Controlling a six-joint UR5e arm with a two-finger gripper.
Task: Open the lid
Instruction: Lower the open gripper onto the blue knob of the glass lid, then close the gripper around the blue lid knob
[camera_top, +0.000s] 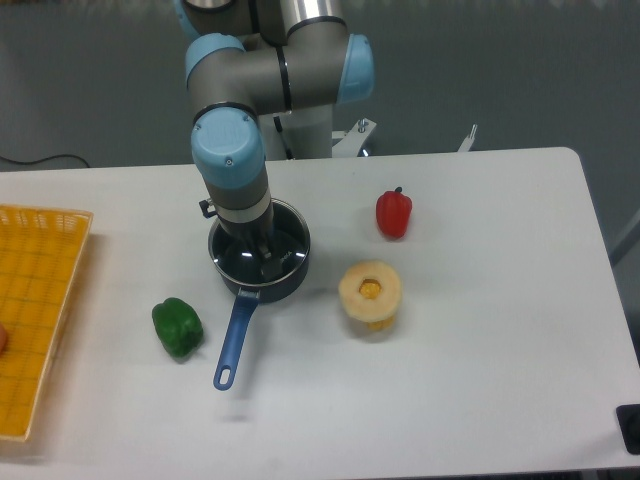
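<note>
The two-finger gripper (262, 255) reaches down into the dark blue saucepan with the long blue handle (238, 335); directly beneath it sits the round glass lid with thin metal rim (290, 245). Its spread or hold cannot be told. The lid looks unlifted, so opening remains

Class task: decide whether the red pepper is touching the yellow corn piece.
Apart. The fixed camera shows bare white table between the red pepper and the yellow corn piece.

I've got the gripper (262, 252) down over the lid (283, 240) on the saucepan (262, 285), near the table's (480, 380) far edge, jaws hidden.
</note>
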